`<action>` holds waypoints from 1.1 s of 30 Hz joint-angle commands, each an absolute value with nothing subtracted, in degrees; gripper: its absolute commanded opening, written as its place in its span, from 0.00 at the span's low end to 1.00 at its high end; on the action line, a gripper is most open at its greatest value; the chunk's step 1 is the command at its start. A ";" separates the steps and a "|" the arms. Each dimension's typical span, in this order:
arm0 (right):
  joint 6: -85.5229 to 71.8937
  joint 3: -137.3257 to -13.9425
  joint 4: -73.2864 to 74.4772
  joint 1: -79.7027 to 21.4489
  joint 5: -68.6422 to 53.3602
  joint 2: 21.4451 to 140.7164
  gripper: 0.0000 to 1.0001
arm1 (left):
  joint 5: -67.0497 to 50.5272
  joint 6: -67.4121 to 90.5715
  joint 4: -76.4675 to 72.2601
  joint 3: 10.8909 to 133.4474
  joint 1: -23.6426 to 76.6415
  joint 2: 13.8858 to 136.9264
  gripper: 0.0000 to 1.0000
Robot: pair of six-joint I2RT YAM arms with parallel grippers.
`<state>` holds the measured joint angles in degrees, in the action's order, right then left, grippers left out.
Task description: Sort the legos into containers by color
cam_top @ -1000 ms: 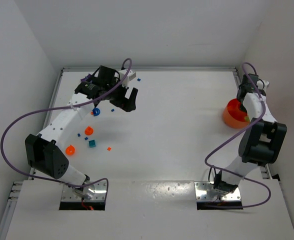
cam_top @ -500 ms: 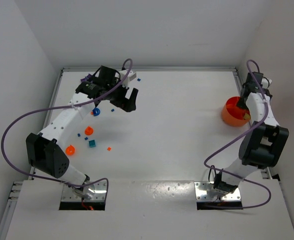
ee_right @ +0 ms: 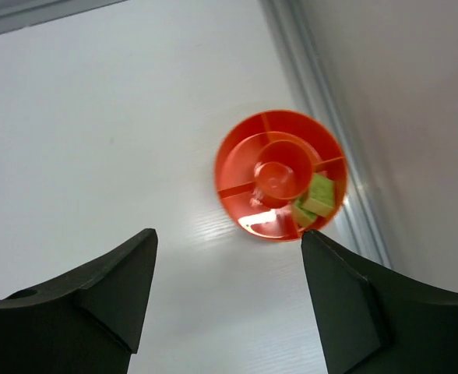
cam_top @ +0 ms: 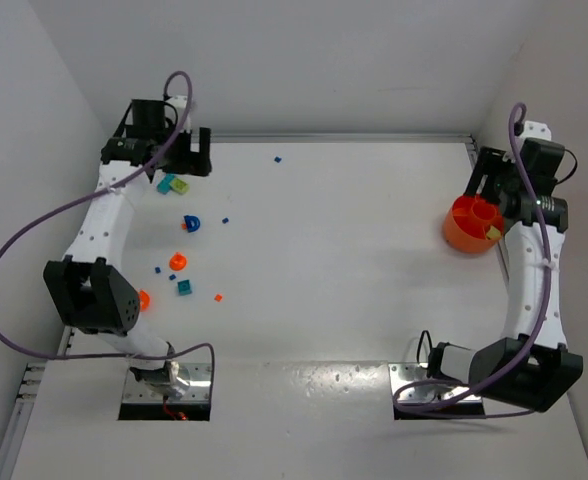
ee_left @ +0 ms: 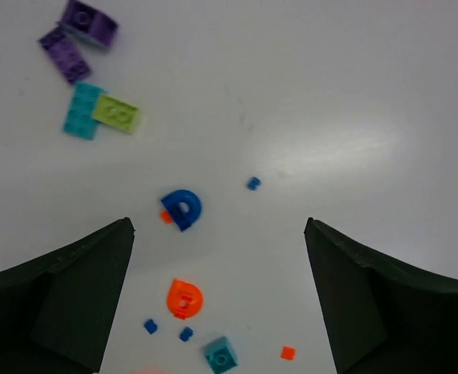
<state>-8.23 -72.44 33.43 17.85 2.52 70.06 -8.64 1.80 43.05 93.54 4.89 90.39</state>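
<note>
You're looking at a robot test cell, the kind found in a lab. A white tabletop (cam_top: 354, 260) is boxed in by plain white walls (cam_top: 304, 70) on the left, far and right, with a metal rail (cam_top: 374, 138) along its far edge. A left arm (cam_top: 104, 215) and a right arm (cam_top: 529, 290), both white, are bolted to metal plates (cam_top: 406, 380) at the near edge, and purple cables (cam_top: 24, 240) loop from them. On the tabletop lie small coloured bricks (cam_top: 174, 184) far left and an orange bowl (cam_top: 471, 225) at the right.
</note>
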 commanded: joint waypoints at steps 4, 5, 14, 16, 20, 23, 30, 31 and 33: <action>-6.86 -71.63 36.29 17.40 -7.73 73.30 0.76 | 0.69 0.62 43.68 103.00 -0.96 103.41 0.93; -7.46 -71.63 36.30 17.40 -8.52 74.00 0.76 | 1.75 0.62 43.68 104.14 -2.01 105.27 0.89; -8.00 -71.63 37.53 17.40 -8.53 75.76 0.76 | 7.54 18.41 38.32 100.72 -3.34 111.27 0.88; -8.00 -71.63 37.53 17.40 -8.53 75.76 0.76 | 10.89 21.26 39.19 103.61 -3.34 114.42 0.90; -8.53 -71.63 37.53 17.40 -8.53 75.76 0.76 | 12.22 26.97 41.57 106.96 -3.96 118.72 1.00; -8.53 -71.63 37.53 17.40 -8.53 76.29 0.76 | 9.94 30.66 41.57 107.58 -4.57 121.45 1.00; -8.53 -71.63 38.06 17.40 -7.48 76.82 0.76 | 11.51 33.31 41.57 111.09 -3.08 126.03 1.00; -8.53 -71.63 38.06 17.40 -7.47 77.34 0.76 | 12.12 33.83 41.57 111.79 -2.38 126.56 1.00; -8.00 -71.63 38.58 17.40 -8.44 77.34 0.76 | 13.70 34.37 42.09 114.33 -1.76 128.58 0.96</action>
<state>-7.92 -71.33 38.72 17.47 -7.73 76.99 11.09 31.86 42.39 109.51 -3.18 127.85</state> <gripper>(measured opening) 0.763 0.970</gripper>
